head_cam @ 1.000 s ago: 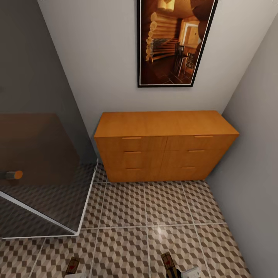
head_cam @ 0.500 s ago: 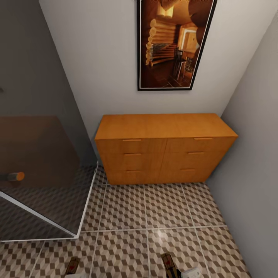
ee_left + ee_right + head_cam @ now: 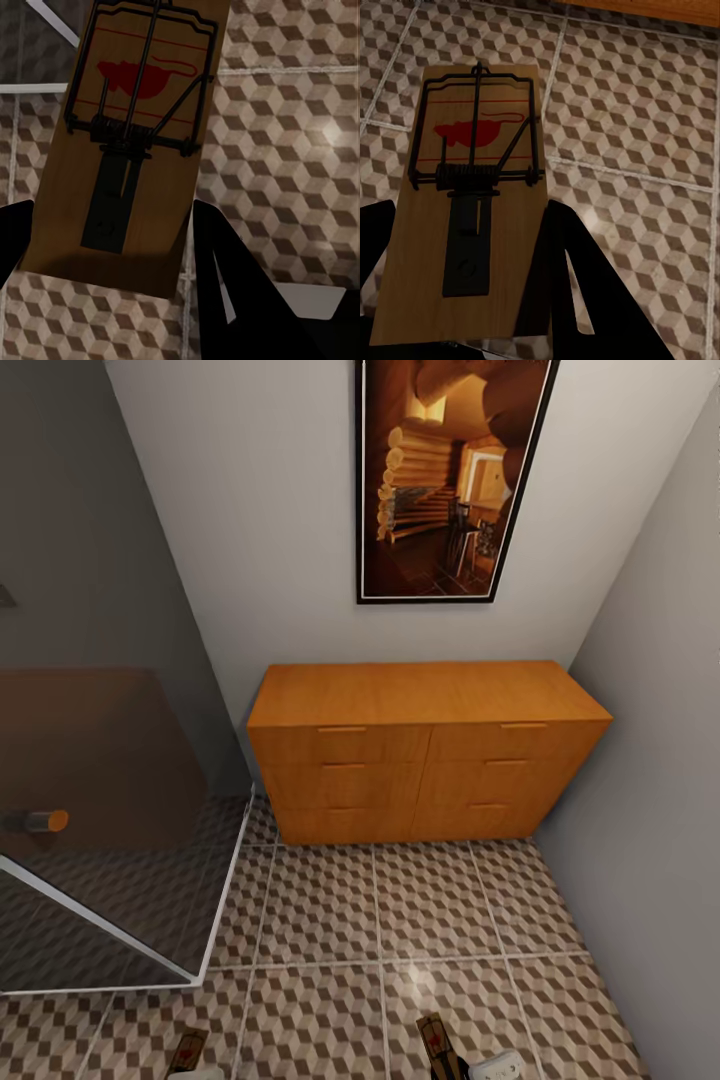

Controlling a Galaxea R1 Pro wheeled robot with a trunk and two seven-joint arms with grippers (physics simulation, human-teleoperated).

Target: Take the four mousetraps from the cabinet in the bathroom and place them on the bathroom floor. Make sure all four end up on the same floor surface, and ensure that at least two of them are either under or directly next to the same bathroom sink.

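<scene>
**Two traps in hand, floor placement next**

While each arm carries a trap, the carry step is underway. The left gripper (image 3: 105, 225) has its fingers (image 3: 225, 262) clamped on the left mousetrap (image 3: 131, 142); the right gripper (image 3: 465, 247) grips the right mousetrap (image 3: 472, 202). Both hang above the bathroom floor (image 3: 330, 920). The cabinet (image 3: 420, 750), drawers closed, stands at twelve o'clock. Next, I judge, comes finding the sink and lowering them beside it.
</scene>
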